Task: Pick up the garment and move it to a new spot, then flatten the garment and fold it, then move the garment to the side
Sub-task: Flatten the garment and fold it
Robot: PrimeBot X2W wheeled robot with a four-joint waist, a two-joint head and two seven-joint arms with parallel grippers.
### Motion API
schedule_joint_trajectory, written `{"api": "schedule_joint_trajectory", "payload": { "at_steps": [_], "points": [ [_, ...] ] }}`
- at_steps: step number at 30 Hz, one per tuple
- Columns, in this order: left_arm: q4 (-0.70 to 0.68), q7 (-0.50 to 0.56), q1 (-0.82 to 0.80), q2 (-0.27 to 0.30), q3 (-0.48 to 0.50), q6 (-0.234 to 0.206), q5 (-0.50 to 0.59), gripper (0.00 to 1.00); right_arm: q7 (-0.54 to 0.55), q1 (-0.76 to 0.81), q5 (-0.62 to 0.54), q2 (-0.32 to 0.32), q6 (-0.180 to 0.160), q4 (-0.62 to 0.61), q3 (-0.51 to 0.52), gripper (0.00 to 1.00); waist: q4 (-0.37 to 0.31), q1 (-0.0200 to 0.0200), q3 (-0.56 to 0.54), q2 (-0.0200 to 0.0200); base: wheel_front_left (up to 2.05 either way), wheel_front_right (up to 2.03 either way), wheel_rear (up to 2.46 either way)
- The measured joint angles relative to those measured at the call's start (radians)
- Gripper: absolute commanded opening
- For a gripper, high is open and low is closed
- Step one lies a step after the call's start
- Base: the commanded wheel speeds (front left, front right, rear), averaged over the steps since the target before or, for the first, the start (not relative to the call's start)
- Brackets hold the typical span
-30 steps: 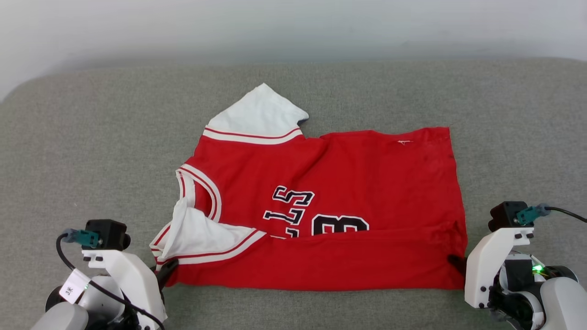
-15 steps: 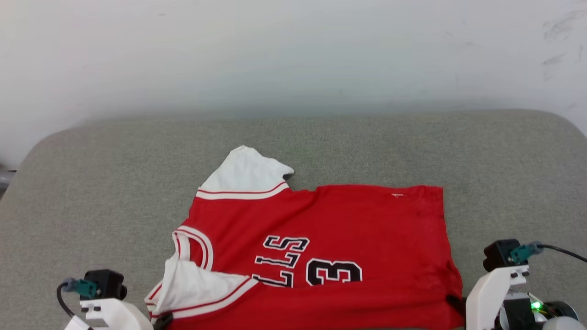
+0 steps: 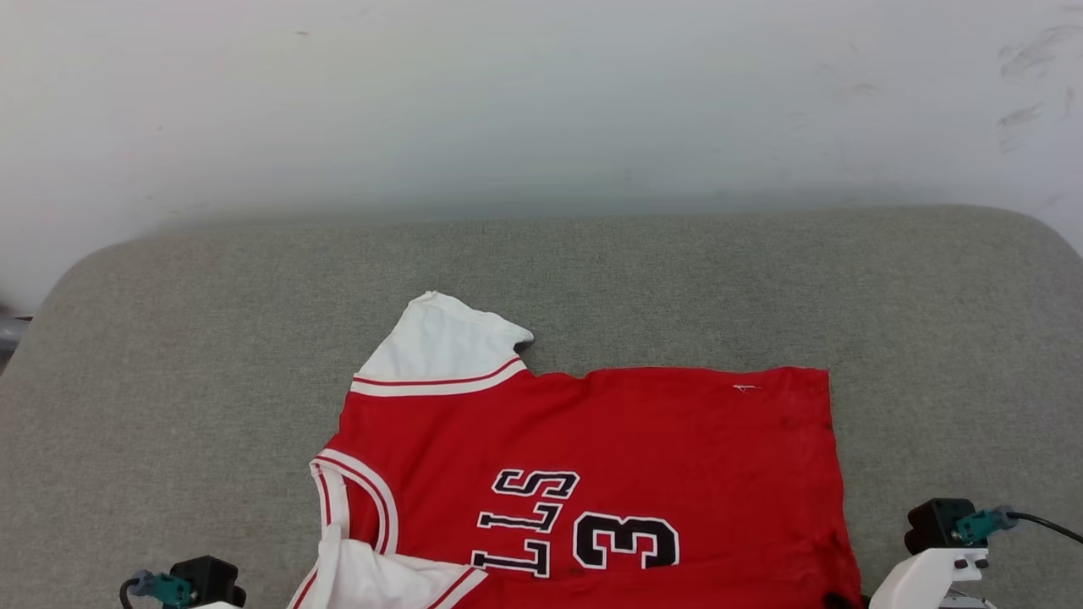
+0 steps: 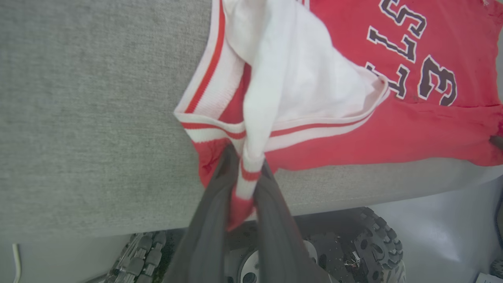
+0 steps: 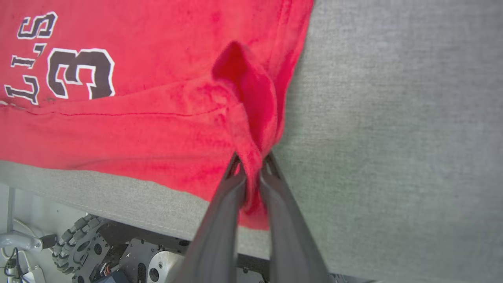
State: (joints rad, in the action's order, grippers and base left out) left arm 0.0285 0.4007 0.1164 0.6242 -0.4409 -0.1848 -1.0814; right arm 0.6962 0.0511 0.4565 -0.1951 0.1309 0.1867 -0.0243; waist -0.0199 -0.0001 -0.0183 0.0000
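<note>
Left wrist view: your left pincer (image 4: 246, 161) clamps the sleeve trim of the garment (image 4: 393, 129). Your right pincer (image 5: 252, 159) clamps its hem.

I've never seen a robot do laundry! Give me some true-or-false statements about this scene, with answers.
1. The left gripper pinches the garment's striped white-and-red trim. True.
2. The right gripper is open and holds nothing. False: it is shut on bunched red fabric of the garment.
3. The garment lies on a grey padded surface. True.
4. The number on the chest is blue. False: it is black, outlined in white.
</note>
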Motion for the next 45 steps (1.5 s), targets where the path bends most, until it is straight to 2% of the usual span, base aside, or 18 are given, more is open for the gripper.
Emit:
{"api": "schedule_joint_trajectory", "payload": {
  "at_steps": [1,2,10,16,22,29,37,42,45],
  "points": [
    [0.009,-0.002,-0.005,-0.003,0.000,0.002,0.000,0.70,-0.019,0.000,-0.001,0.000,0.000,0.002,-0.003,1.00,-0.001,0.0000,0.001,0.0000,0.00,0.00,0.00],
    [0.017,-0.009,-0.010,-0.004,0.000,0.006,0.001,1.00,-0.034,0.000,0.000,0.000,0.000,0.002,-0.005,1.00,-0.001,0.0000,0.002,0.0000,0.00,0.00,0.00],
    [0.048,-0.095,-0.069,-0.001,0.016,0.029,0.061,1.00,-0.304,-0.001,-0.031,0.010,0.000,-0.053,-0.007,1.00,-0.004,0.0001,-0.004,0.0000,0.00,0.00,0.00],
    [0.031,-0.209,-0.138,-0.008,0.025,0.025,0.157,1.00,-0.496,-0.011,-0.095,0.056,0.000,-0.129,0.027,1.00,-0.015,0.0000,-0.006,0.0000,0.00,0.00,0.00],
    [0.025,-0.309,-0.222,-0.040,0.035,0.012,0.226,1.00,-0.573,-0.029,-0.161,0.077,0.000,-0.239,0.056,1.00,-0.033,0.0001,0.019,0.0000,0.00,0.00,0.00],
    [0.061,-0.369,-0.384,-0.071,0.036,0.000,0.298,1.00,-0.599,-0.078,-0.205,0.107,0.000,-0.353,0.075,1.00,-0.059,0.0001,0.117,0.0000,0.00,0.00,0.00],
    [0.188,-0.287,-0.637,-0.059,0.037,0.079,0.295,1.00,-0.614,-0.156,-0.238,0.129,0.000,-0.384,0.071,1.00,-0.106,0.0003,0.268,0.0000,0.00,0.00,0.00],
    [0.289,-0.151,-0.784,-0.025,0.033,0.152,0.250,1.00,-0.622,-0.186,-0.237,0.136,0.000,-0.380,0.076,1.00,-0.152,0.0003,0.336,0.0000,0.00,0.00,0.00],
    [0.353,-0.035,-0.862,0.006,0.027,0.188,0.217,1.00,-0.631,-0.197,-0.234,0.139,0.000,-0.373,0.077,1.00,-0.182,0.0003,0.363,0.0000,0.00,0.00,0.00]
  ]
}}
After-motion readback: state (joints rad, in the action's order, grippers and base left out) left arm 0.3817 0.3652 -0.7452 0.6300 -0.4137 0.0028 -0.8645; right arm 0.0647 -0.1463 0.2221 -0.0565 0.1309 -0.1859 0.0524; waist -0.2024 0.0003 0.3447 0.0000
